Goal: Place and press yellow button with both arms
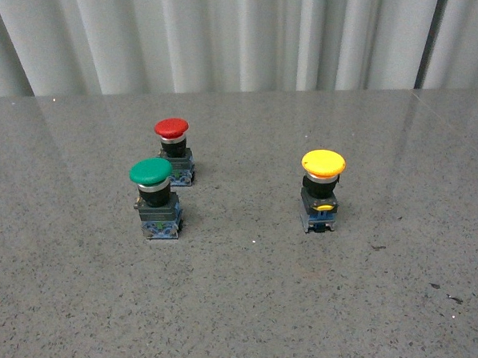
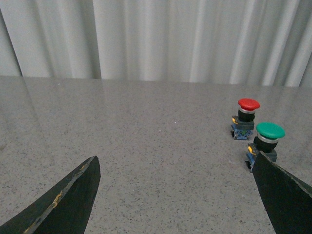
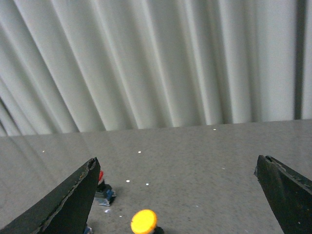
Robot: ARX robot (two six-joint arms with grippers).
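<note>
The yellow button stands upright on the grey table, right of centre in the front view, with its yellow cap on top and a yellow tab on its base. Neither arm shows in the front view. In the right wrist view the yellow button's cap lies low between the wide-apart fingers of my right gripper, which is open and holds nothing. My left gripper is open too, with bare table between its fingers; the yellow button is out of that view.
A green-capped button and a red-capped button stand to the left of the yellow one. In the left wrist view the green button sits right by one finger. A pleated white curtain backs the table.
</note>
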